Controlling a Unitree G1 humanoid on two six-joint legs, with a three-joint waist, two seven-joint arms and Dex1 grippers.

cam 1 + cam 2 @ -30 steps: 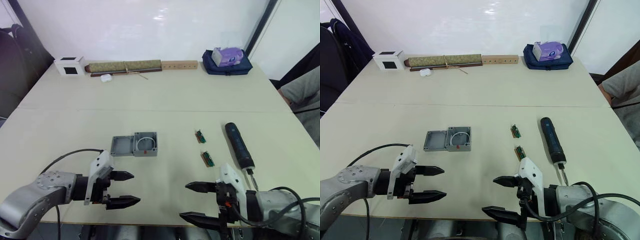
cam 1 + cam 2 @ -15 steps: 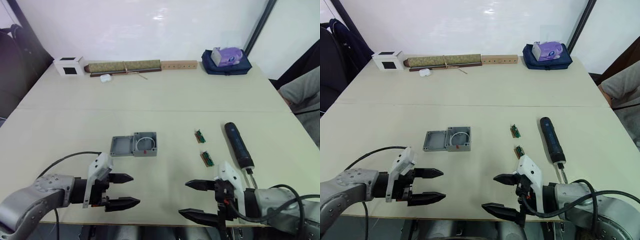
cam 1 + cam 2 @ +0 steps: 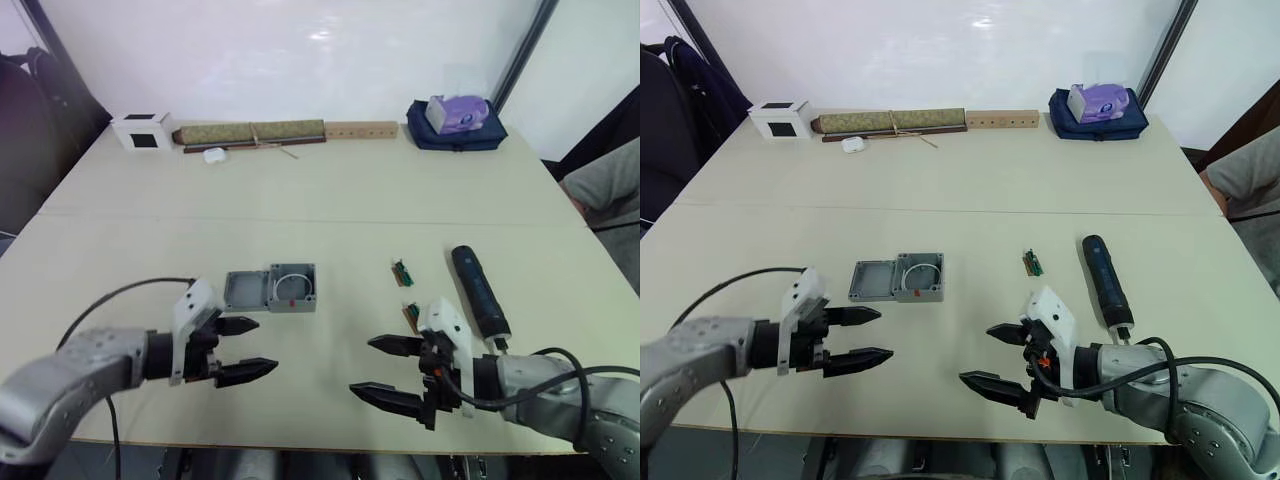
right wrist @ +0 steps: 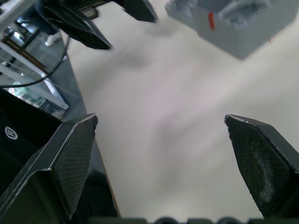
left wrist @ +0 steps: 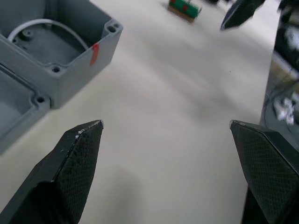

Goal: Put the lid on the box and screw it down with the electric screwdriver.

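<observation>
Beside the box (image 3: pixel 291 287), lid (image 3: pixel 243 291) unplaced; left gripper (image 3: pixel 241 350) and right gripper (image 3: pixel 385 368) spread empty. Next, likely: grasp lid.

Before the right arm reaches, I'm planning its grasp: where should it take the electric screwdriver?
Grip the electric screwdriver across its dark blue textured middle, coming from above. It lies flat on the table, bit toward the robot, so open jaws can likely straddle the round barrel there.

no readable text, labels or numbers
</observation>
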